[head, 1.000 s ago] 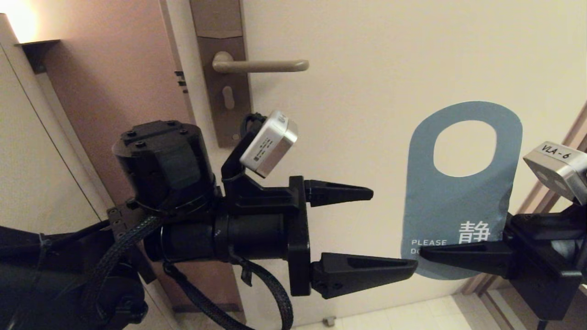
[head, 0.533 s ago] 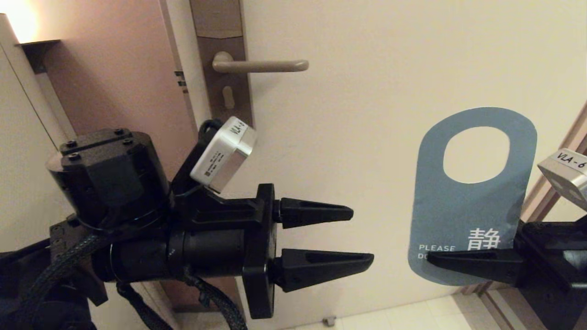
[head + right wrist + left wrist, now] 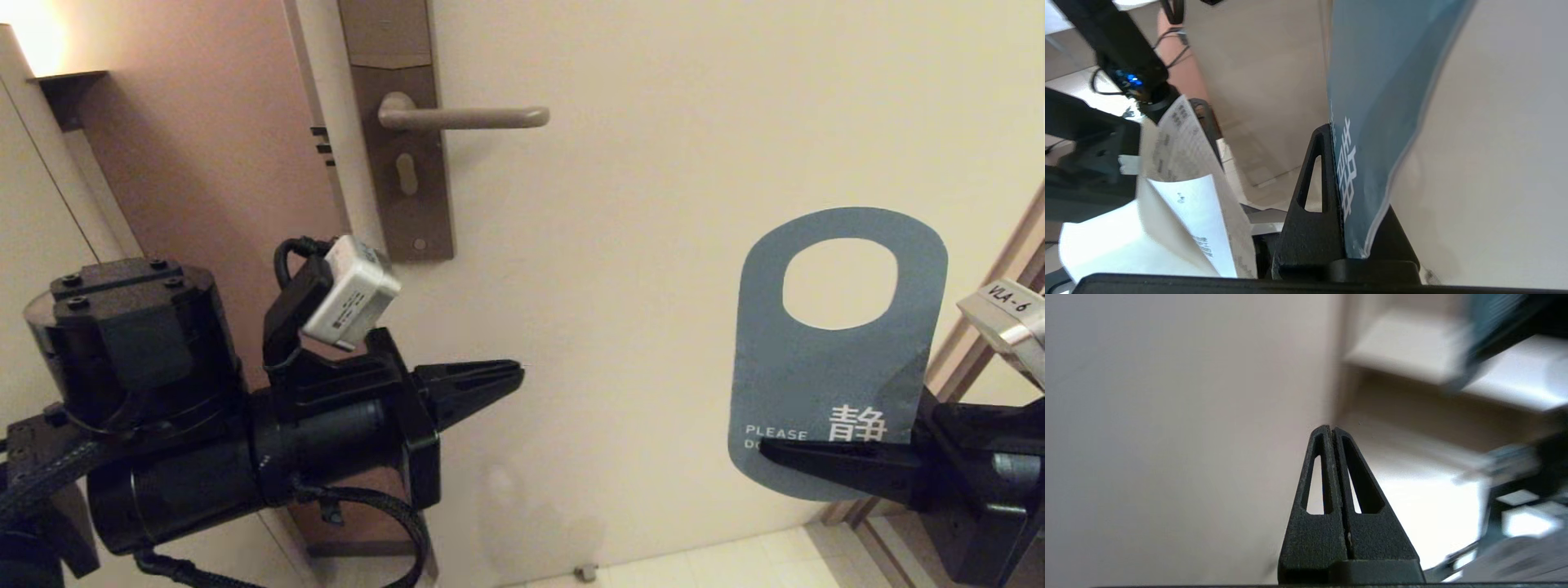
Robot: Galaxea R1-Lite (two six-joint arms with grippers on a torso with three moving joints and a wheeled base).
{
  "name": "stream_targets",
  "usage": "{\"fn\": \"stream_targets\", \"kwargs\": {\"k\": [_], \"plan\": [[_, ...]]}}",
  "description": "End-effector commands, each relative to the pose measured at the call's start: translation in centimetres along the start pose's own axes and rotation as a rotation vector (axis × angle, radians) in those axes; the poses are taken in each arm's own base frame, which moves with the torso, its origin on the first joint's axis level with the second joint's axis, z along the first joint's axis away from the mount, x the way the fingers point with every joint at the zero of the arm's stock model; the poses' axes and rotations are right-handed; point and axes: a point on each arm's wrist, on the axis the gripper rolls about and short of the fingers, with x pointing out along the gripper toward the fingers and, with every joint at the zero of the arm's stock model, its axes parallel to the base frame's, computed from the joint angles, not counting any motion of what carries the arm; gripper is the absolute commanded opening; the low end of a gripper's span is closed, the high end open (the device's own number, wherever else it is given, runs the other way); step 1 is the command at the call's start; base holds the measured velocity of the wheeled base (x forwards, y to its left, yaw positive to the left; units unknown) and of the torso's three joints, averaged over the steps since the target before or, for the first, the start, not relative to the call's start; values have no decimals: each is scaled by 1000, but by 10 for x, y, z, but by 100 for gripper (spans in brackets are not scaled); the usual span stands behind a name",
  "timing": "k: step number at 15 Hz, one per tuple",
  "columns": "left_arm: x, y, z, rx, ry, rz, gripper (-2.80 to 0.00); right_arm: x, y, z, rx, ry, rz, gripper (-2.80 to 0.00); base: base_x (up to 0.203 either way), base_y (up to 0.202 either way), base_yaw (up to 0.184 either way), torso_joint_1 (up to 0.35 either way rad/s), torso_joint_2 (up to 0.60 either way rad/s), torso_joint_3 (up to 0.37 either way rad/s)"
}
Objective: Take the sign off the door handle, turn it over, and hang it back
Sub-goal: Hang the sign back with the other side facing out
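Note:
The sign shows its teal-blue side with white "PLEASE" lettering and stands upright at the right, well below and right of the door handle. My right gripper is shut on the sign's lower edge, and in the right wrist view the sign is pinched between the black fingers. My left gripper is shut and empty at lower left, apart from the sign. Its tips meet in the left wrist view. Nothing hangs on the handle.
The handle sits on a tall brown lock plate with a small thumb-turn below it. The cream door fills the background. A brown door frame runs at the far right and pale floor tiles lie below.
My left gripper has shut from wide open and drawn back to the left and down, away from the sign. The right gripper and sign have shifted slightly downward.

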Motion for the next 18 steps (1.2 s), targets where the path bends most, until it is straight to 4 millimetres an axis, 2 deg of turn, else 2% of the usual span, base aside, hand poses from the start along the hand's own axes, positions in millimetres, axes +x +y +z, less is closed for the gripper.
{"fn": "stream_targets", "kwargs": {"k": [1,6,8,13,18], "plan": [[-17,2,-1,15,36,101,-280,-2,1,0,-6,-4,-12,-280,0,0,0,0,0,0],[-60,4,-25,-14,209,375,-280,-1,-1,-2,1,5,-114,-280,0,0,0,0,0,0],[-77,12,-35,-41,261,470,-280,-2,-3,-3,7,10,-137,-280,0,0,0,0,0,0],[-117,26,-52,-100,292,690,-280,-7,-10,-7,29,16,-194,-280,0,0,0,0,0,0],[-156,15,-75,-129,323,857,-280,-9,-14,-6,34,11,-219,-280,0,0,0,0,0,0]]}}
